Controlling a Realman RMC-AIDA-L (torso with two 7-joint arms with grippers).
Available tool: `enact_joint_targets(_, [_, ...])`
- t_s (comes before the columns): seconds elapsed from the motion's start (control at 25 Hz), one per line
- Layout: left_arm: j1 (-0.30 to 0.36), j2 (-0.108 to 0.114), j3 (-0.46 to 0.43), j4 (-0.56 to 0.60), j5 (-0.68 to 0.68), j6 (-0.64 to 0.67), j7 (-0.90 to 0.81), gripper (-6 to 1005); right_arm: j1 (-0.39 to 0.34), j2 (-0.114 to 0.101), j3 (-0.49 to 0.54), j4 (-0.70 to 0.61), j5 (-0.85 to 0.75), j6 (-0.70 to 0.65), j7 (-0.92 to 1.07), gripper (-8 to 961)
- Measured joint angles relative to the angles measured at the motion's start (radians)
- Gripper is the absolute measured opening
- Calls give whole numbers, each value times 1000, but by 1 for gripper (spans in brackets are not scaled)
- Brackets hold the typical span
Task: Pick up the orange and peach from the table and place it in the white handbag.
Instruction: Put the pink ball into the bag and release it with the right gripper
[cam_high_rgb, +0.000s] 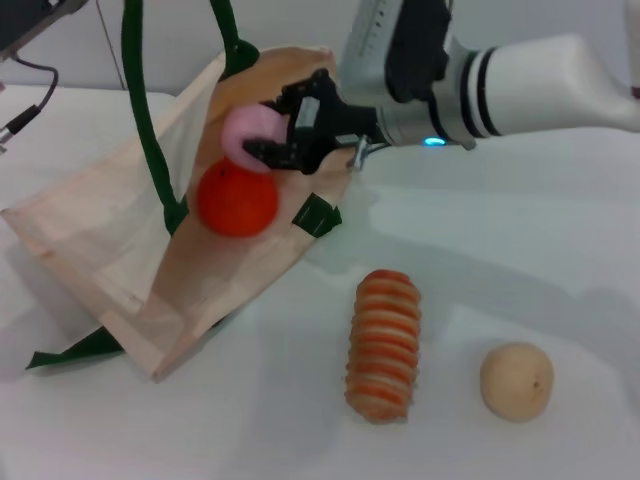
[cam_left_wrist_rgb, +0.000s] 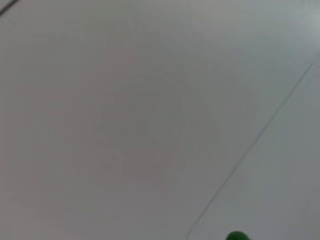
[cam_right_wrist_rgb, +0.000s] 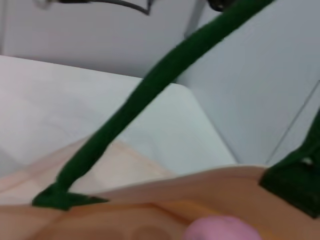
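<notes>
The white handbag (cam_high_rgb: 120, 240) lies on the table with its mouth open toward the right, and its dark green handles (cam_high_rgb: 140, 110) are pulled upward out of the picture. The orange (cam_high_rgb: 237, 200) rests inside the bag's mouth. Just above it, the pink peach (cam_high_rgb: 248, 135) is held over the opening, with my right gripper (cam_high_rgb: 268, 128) shut on it. In the right wrist view the peach (cam_right_wrist_rgb: 222, 229) shows at the edge, over the bag cloth (cam_right_wrist_rgb: 150, 200) and below a green handle (cam_right_wrist_rgb: 150, 85). My left gripper is out of view; the left wrist view shows only a wall and a green tip (cam_left_wrist_rgb: 236, 236).
A striped orange-and-cream bread roll (cam_high_rgb: 383, 345) lies on the table at front centre. A pale tan round fruit (cam_high_rgb: 516, 381) sits to its right. Cables (cam_high_rgb: 20, 110) run along the far left edge.
</notes>
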Motion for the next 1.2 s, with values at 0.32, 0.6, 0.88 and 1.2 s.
enact_joint_targets(0.32, [-24,-1,2,-25,1,-53,-2,197,47,3,24,50,-1,180,-3,464])
enact_joint_targets(0.6, [-39,-2,2,-27,-3,-112,-8,204,60,6,60,74,-3,254,-22,462])
enact_joint_targets(0.88, [-49,-5,-6,-28,-6,-145,-14,210,60,6,87,99,-6,264,-59,463])
enact_joint_targets(1.2, [-44,-6,-8,-28,-7,-124,-11,218,45,8,192,121,-8,308,-181,456])
